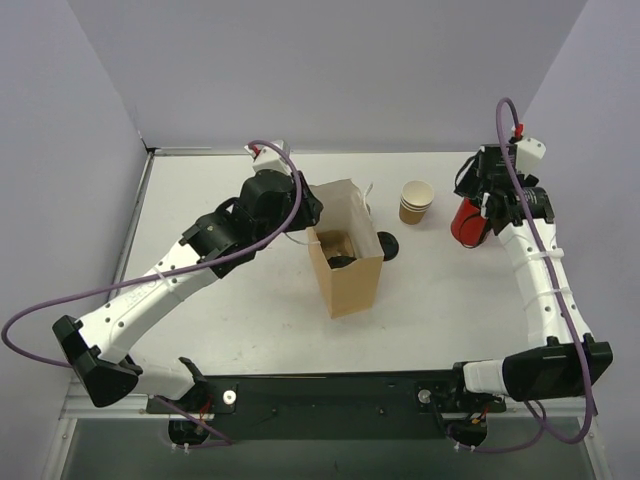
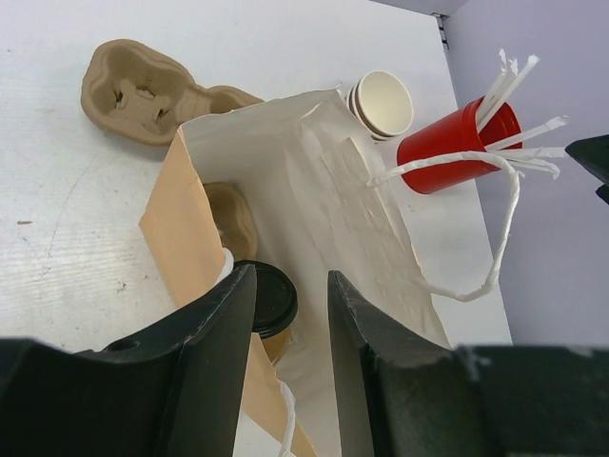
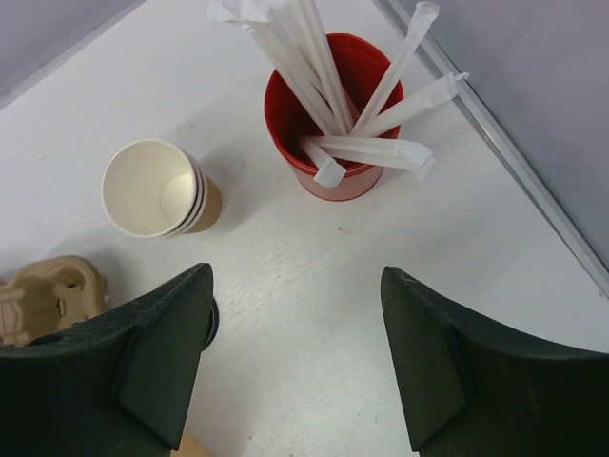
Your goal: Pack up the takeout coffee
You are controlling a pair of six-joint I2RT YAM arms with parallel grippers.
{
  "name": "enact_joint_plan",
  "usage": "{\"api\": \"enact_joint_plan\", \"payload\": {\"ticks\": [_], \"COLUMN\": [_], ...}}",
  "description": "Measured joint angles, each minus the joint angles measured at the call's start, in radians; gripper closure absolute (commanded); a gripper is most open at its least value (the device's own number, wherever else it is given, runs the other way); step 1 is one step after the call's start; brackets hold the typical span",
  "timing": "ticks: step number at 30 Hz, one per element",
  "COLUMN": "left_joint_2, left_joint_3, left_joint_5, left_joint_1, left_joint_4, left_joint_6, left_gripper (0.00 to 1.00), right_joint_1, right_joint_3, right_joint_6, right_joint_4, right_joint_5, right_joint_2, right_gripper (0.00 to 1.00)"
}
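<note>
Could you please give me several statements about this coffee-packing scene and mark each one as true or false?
1. A lidded cup sits inside the brown paper bag. True.
2. The right claw is shut on a stick. False: it is open and empty, hanging over the table near the red cup.
3. The red cup holds white wrapped sticks. True.
4. The stack of paper cups is inside the bag. False: it stands on the table, outside the bag, beside the red cup.
5. The left claw is open at the bag's opening. True.
</note>
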Motion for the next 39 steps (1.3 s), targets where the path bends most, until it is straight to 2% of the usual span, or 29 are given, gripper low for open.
{"api": "enact_joint_plan", "payload": {"ticks": [1,4,18,27,30,33,34,35,39], "left_joint_2": [0.0,-0.01,-0.064,-0.064,-0.064,-0.064,-0.064,-0.064,-0.064], "left_joint_3": [0.005,0.008,0.021,0.025,0.025,0.025,0.025,0.025,0.025], "left_joint_5": [0.006,0.021,0.076,0.088,0.09,0.091,0.09,0.091,0.093], "left_joint_1": [0.002,0.01,0.061,0.071,0.071,0.071,0.071,0.072,0.075], "left_joint_4": [0.005,0.017,0.034,0.034,0.034,0.034,0.034,0.034,0.034], "left_joint_6": [0.011,0.036,0.069,0.069,0.069,0.069,0.069,0.069,0.069], "left_gripper": [0.54,0.54,0.54,0.54,0.54,0.54,0.54,0.54,0.54], "right_joint_1": [-0.013,-0.044,-0.139,-0.146,-0.146,-0.146,-0.146,-0.146,-0.146], "right_joint_3": [0.0,-0.001,0.018,0.052,0.061,0.074,0.081,0.09,0.125], "right_joint_6": [-0.002,-0.01,-0.034,-0.048,-0.048,-0.051,-0.052,-0.053,-0.06], "right_joint_4": [0.006,0.023,0.057,0.063,0.064,0.064,0.064,0.063,0.057], "right_joint_5": [0.008,0.017,-0.006,-0.006,-0.006,-0.006,-0.005,-0.005,0.003], "right_joint_2": [0.009,0.045,0.254,0.31,0.331,0.347,0.352,0.358,0.37], "right_gripper": [0.43,0.51,0.55,0.64,0.7,0.84,0.93,0.98,1.0]}}
